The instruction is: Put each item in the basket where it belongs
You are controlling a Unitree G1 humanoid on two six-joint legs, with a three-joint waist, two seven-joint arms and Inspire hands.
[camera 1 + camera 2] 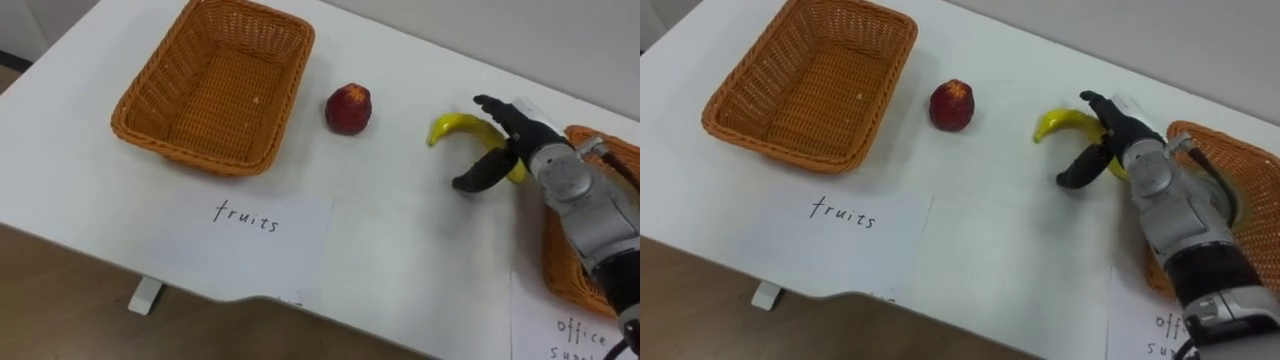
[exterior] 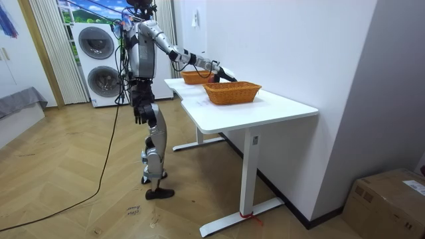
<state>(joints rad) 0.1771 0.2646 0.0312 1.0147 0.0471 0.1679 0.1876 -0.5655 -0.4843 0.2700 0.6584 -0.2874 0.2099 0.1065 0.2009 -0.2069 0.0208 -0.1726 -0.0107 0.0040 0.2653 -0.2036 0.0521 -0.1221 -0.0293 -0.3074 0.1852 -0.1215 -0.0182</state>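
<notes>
A yellow banana (image 1: 450, 126) lies on the white table (image 1: 400, 240), right of the middle. My right hand (image 1: 515, 135) is over its right half, open, with the fingers stretched past the far side and the thumb on the near side. A red apple (image 1: 348, 108) sits left of the banana. Further left stands the wicker fruit basket (image 1: 195, 160) with nothing in it. The office basket (image 1: 556, 265) is at the right edge, partly hidden by my forearm. My left hand (image 2: 138, 114) hangs at my side.
A paper label reading "fruits" (image 1: 255, 225) lies in front of the left basket, and another label (image 1: 575, 330) lies in front of the right one. In the room view I stand at the table's long side, with washing machines (image 2: 96, 60) behind me.
</notes>
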